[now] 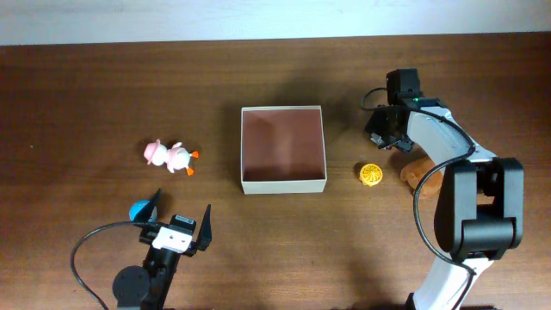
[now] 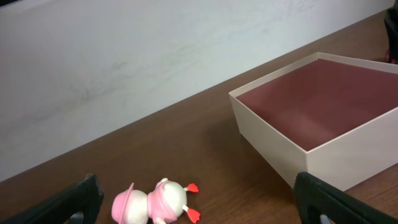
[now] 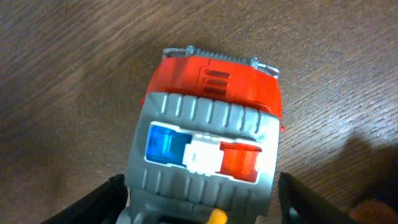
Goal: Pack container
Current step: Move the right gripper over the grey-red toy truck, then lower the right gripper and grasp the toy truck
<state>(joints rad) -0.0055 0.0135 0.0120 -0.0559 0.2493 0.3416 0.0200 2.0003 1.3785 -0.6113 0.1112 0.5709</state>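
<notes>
The container (image 1: 283, 183), a square white-walled box with an empty reddish-brown floor, stands mid-table; it also shows in the left wrist view (image 2: 273, 149). My right gripper (image 1: 387, 129) is to its right. In the right wrist view my right gripper (image 3: 199, 202) is open, with its fingers on either side of a red-and-grey toy truck (image 3: 211, 118) with a blue, white and red light bar, resting on the table. My left gripper (image 1: 181, 212) is open and empty near the front left. A pink-and-white duck toy (image 1: 170, 156) lies ahead of it, also seen in the left wrist view (image 2: 155, 202).
A small blue toy (image 1: 139, 209) lies just beside my left gripper's left finger. A yellow ball (image 1: 371, 174) and a brown toy (image 1: 417, 171) lie right of the container, near my right arm. A pale wall (image 2: 124, 68) runs along the table's far edge.
</notes>
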